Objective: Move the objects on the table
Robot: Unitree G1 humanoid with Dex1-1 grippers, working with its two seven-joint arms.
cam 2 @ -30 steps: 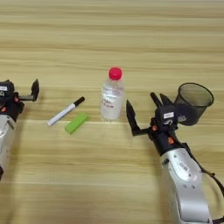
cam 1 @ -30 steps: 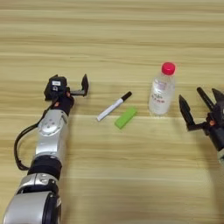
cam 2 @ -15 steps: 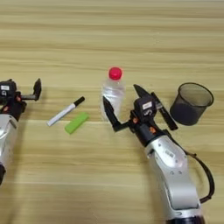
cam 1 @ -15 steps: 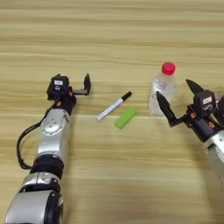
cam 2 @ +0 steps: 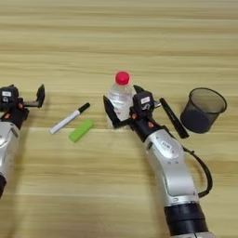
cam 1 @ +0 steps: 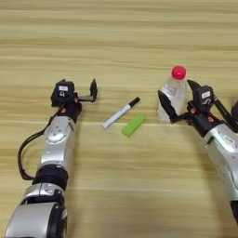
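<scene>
So your right hand (cam 2: 122,110) is straddling the bottle (cam 2: 120,97), fingers spread wide and not clamped on it.

One black finger (cam 2: 110,112) sits on the bottle's left side, the other pokes out behind it on the right, and the red-capped bottle stands upright mid-surface (cam 2: 139,37). Your left hand (cam 1: 78,92) is parked off to the left, fingers apart, holding nothing. Between the two hands lie the white pen with a black tip (cam 1: 121,113) and, just beside it, the green block (cam 1: 133,125). That dark mesh cup (cam 2: 202,110) stands upright, right of the right hand.
</scene>
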